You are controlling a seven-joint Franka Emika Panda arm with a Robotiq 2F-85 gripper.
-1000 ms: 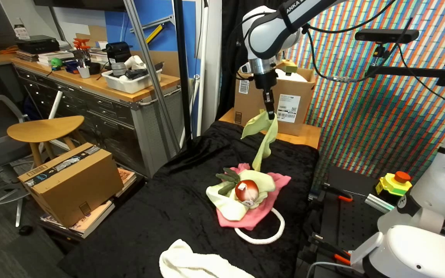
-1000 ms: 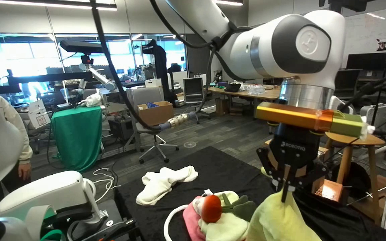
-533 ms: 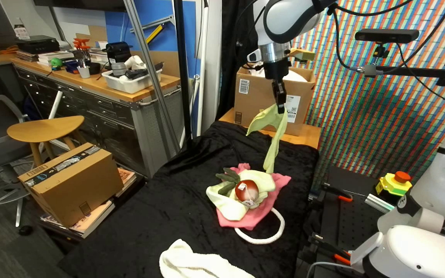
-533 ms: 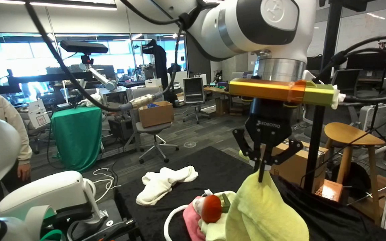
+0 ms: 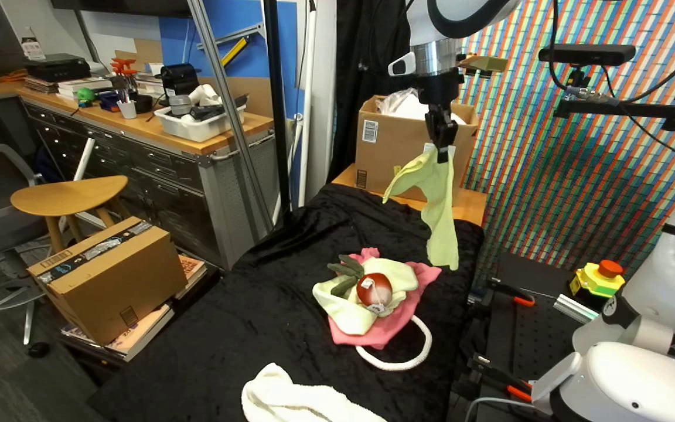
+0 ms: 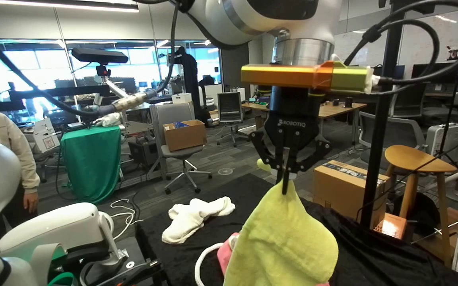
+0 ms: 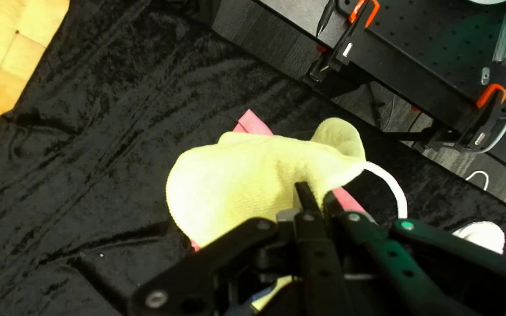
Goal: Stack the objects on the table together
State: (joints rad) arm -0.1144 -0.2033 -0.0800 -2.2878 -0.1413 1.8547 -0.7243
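Tightly clenched, the black gripper [image 6: 284, 186] pinches the top of a yellow-green cloth [image 6: 282, 238], which hangs in loose folds above a table [image 5: 244, 331] draped in black. In an exterior view, the lower tip of this cloth ends near a corner of a pink cloth [image 5: 399, 322]; whether the two touch cannot be told. The pink cloth lies on the table, and a crumpled pale yellow cloth [image 5: 349, 316] lies on top of it. Resting on the pale yellow cloth is a small, rounded red-and-white item [image 5: 374, 290], with dark green leaf-shaped pieces [image 5: 344, 270] just beside it. A white rope loop [image 5: 393, 367] curves out from the edge of the pink cloth onto the table. Well apart from these, a white cloth [image 6: 193, 218] lies bunched on the table, as both exterior views show. In the wrist view, the yellow-green cloth hides most of what lies beneath, leaving bits of pink and part of the white rope loop showing. Beyond the table, a large cardboard box [image 5: 396, 140] stands on a wooden surface [image 5: 471, 205] near a brightly striped backdrop [image 5: 548, 193]. To one side, a taped box [image 5: 112, 281] sits near a wooden stool [image 5: 71, 194], with a cluttered workbench [image 5: 173, 169] farther back. In an exterior view, a pale-sleeved person [image 6: 25, 165] shows at the left edge, partly hidden.
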